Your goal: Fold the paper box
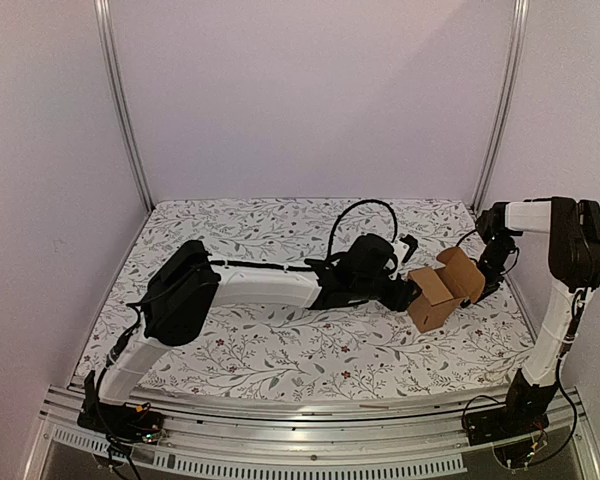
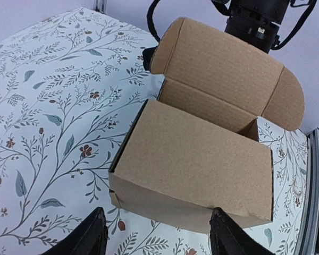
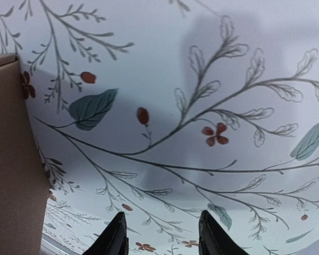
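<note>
Spreading across the whole view, the desk (image 1: 280, 350) wears a smooth white cloth printed with grey-green sprigs and small red flowers. The white-and-black left arm (image 1: 260, 285) reaches over it toward the right side, and the right arm (image 1: 555, 300) bends in from the far right edge.

Between them sits the paper box (image 1: 432, 298), a small squarish carton of plain brown kraft cardboard, matte and faintly ribbed with corrugation. Its walls already stand, so the body looks formed. The broad lid panel (image 2: 223, 69) leans back open, with a rounded ear tab (image 2: 287, 101) at its end.

The step in hand appears to be closing the lid. The next move likely calls for one side to steady the body while the other tips the lid forward and guides the ears inside the walls without crushing the creases.

The left hand (image 2: 159, 239) has its black fingers wide apart just before the near wall, clamped on nothing. The right hand (image 3: 162, 234) hovers over bare cloth beside the carton, fingers apart, nothing between them.
</note>
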Controlling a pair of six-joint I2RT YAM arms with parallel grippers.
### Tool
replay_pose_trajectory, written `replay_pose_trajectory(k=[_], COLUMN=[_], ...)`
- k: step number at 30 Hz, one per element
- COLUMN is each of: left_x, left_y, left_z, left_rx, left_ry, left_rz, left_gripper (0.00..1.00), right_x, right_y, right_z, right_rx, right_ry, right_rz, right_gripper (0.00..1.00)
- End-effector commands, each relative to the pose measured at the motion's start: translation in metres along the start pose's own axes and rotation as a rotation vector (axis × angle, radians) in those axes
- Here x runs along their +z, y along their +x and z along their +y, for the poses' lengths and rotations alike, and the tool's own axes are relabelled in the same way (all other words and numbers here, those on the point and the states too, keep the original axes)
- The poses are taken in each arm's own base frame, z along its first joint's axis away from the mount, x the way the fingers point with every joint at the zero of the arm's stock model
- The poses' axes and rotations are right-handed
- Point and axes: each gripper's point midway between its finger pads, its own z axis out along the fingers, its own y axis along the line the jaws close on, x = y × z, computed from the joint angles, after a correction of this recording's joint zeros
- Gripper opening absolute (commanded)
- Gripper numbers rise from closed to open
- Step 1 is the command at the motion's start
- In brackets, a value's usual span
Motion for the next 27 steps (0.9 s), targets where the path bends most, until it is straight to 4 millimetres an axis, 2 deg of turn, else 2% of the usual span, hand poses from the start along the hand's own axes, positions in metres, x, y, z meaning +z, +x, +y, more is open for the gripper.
replay_pose_trajectory(k=[1,6,10,14,17,22,25,27], left_x=[0.006,-0.007,-0.018,-0.038,-0.065,-0.115,-0.142,-0.161], left_y=[0.004,0.003,0.010,0.017,0.021,0.029,0.042,0.050], left_z=[0.004,0.009,0.016,0.026,0.036,0.054,0.072,0.086], left_rx=[-0.023,-0.033,-0.047,-0.059,-0.061,-0.033,0.006,0.027], left_ry=[0.026,0.012,0.000,-0.032,-0.076,-0.174,-0.273,-0.352], left_rz=[0.006,-0.010,0.005,0.002,-0.017,-0.014,0.028,0.062], left_gripper=[0.66,0.66,0.66,0.66,0.66,0.66,0.66,0.66], right_x=[-0.005,-0.005,0.001,0.008,0.012,0.020,0.024,0.035], right_y=[0.000,-0.002,-0.010,-0.018,-0.025,-0.047,-0.060,-0.065], right_z=[0.046,0.098,0.133,0.166,0.192,0.248,0.285,0.300], right_rx=[-0.098,-0.129,-0.111,-0.152,-0.213,-0.327,-0.389,-0.402], right_ry=[-0.077,-0.254,-0.428,-0.507,-0.521,-0.529,-0.540,-0.531], right_rz=[-0.015,-0.005,0.030,0.064,0.074,0.086,0.092,0.113], right_gripper=[0.44,0.44,0.44,0.43,0.43,0.43,0.43,0.43])
